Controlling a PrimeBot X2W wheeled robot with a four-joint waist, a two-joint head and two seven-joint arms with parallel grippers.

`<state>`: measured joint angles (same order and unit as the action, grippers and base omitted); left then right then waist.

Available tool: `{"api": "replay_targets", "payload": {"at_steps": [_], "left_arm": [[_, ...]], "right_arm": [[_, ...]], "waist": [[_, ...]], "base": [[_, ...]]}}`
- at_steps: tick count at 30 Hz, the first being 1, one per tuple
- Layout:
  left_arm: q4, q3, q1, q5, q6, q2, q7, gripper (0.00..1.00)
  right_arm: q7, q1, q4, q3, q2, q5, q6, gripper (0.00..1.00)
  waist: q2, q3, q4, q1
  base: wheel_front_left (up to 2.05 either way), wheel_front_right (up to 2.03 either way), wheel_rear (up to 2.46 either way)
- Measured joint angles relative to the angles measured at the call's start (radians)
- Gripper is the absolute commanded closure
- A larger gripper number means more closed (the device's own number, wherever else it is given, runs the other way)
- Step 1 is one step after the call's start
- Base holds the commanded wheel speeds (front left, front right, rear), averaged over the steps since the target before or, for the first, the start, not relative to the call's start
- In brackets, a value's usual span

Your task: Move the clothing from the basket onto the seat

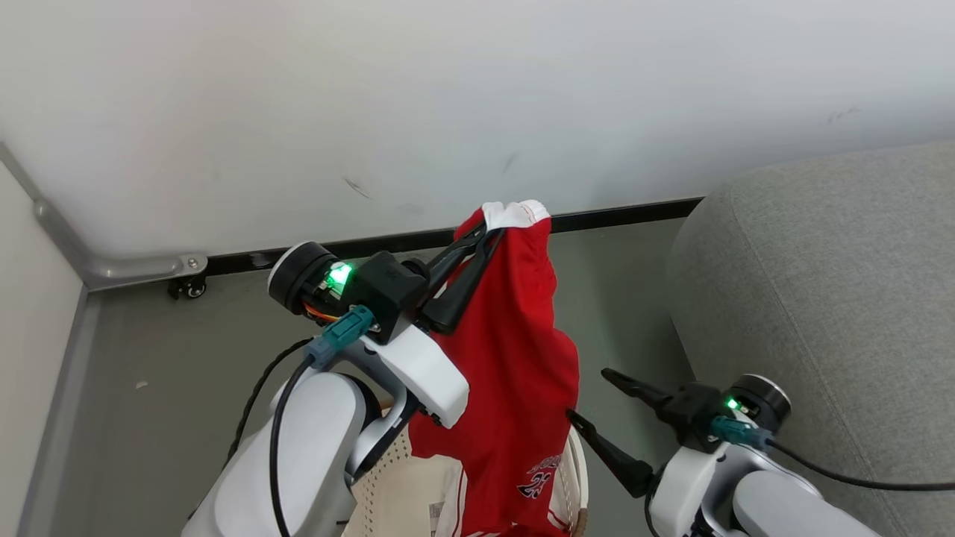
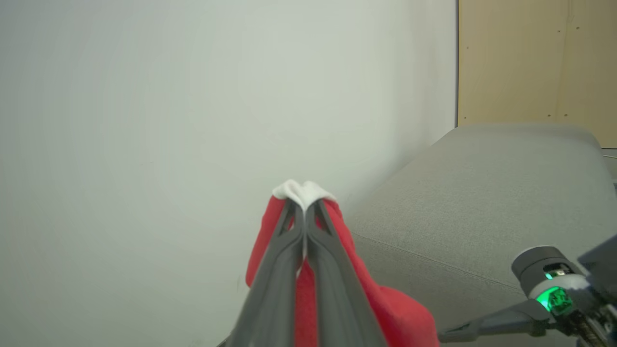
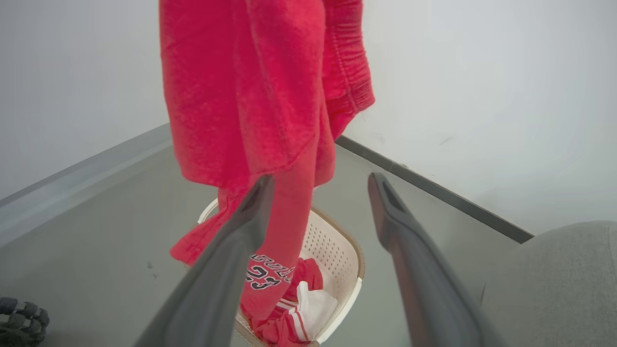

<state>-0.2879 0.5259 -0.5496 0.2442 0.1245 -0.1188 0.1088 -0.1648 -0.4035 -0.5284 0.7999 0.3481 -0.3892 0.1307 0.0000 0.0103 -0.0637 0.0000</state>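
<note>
My left gripper (image 1: pixel 486 233) is raised and shut on the white trim of a red garment (image 1: pixel 515 358). The garment hangs down with its "23" emblem (image 1: pixel 539 477) just above the cream basket (image 1: pixel 395 477). In the left wrist view the fingertips (image 2: pixel 304 206) pinch the white hem (image 2: pixel 302 189). My right gripper (image 1: pixel 588 392) stands open beside the cloth, near its right edge. In the right wrist view its gripper (image 3: pixel 322 179) is open, with the hanging garment (image 3: pixel 255 96) just past the left finger. More red and white clothing (image 3: pixel 294 318) lies in the basket (image 3: pixel 337 241). The grey seat (image 1: pixel 821 283) is at the right.
A white wall with a dark baseboard (image 1: pixel 627 214) stands close behind. A metal rail and a small caster (image 1: pixel 186 287) sit in the left corner. Bare grey floor (image 1: pixel 149 388) lies to the left of the basket. A wooden panel (image 2: pixel 535 62) rises behind the seat (image 2: pixel 482 193).
</note>
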Motion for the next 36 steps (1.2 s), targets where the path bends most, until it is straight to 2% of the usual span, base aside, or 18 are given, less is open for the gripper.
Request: {"api": "replay_targets", "payload": {"at_steps": [12, 13, 16, 17, 18, 19, 26, 36], "left_arm": [[0.038, 0.050, -0.008, 0.030, 0.000, -0.003, -0.031, 1.00], [0.040, 0.052, -0.009, 0.034, 0.000, -0.004, -0.036, 1.00], [0.043, 0.057, -0.009, 0.040, 0.000, -0.006, -0.040, 1.00], [0.043, 0.058, -0.009, 0.044, 0.000, -0.006, -0.043, 1.00], [0.043, 0.058, -0.009, 0.046, 0.000, -0.007, -0.043, 1.00], [0.043, 0.058, -0.009, 0.049, 0.000, -0.010, -0.044, 1.00], [0.036, 0.033, -0.008, 0.070, 0.000, -0.035, -0.047, 1.00], [-0.035, -0.013, 0.041, 0.100, -0.001, -0.066, -0.037, 1.00]], "right_arm": [[0.012, -0.099, -0.063, 0.150, -0.025, -0.080, 0.000, 0.00], [0.013, -0.105, -0.068, 0.161, -0.030, -0.084, 0.000, 0.07], [0.012, -0.121, -0.084, 0.193, -0.041, -0.104, 0.000, 0.58], [0.012, -0.126, -0.088, 0.205, -0.042, -0.107, 0.000, 0.68], [0.012, -0.131, -0.092, 0.216, -0.042, -0.108, 0.000, 0.93], [0.010, -0.135, -0.095, 0.222, -0.043, -0.111, 0.000, 1.00], [-0.022, -0.147, -0.114, 0.261, -0.043, -0.156, 0.000, 1.00], [-0.069, -0.149, -0.114, 0.193, 0.003, -0.228, 0.000, 1.00]], "waist": [[0.0000, 0.006, 0.033, 0.0000], [0.0000, 0.006, 0.036, 0.0000], [0.0000, 0.006, 0.044, 0.0001], [0.0000, 0.006, 0.046, 0.0000], [0.0000, 0.005, 0.048, 0.0001], [0.0000, 0.005, 0.050, 0.0001], [0.0000, 0.001, 0.048, 0.0001], [0.0000, -0.001, 0.014, 0.0001]], "base": [[0.00, 0.00, 0.00], [0.00, 0.00, 0.00], [0.00, 0.00, 0.00], [0.00, 0.00, 0.00], [0.00, 0.00, 0.00], [0.00, 0.00, 0.00], [0.00, 0.00, 0.00], [0.00, 0.00, 0.00]]}}
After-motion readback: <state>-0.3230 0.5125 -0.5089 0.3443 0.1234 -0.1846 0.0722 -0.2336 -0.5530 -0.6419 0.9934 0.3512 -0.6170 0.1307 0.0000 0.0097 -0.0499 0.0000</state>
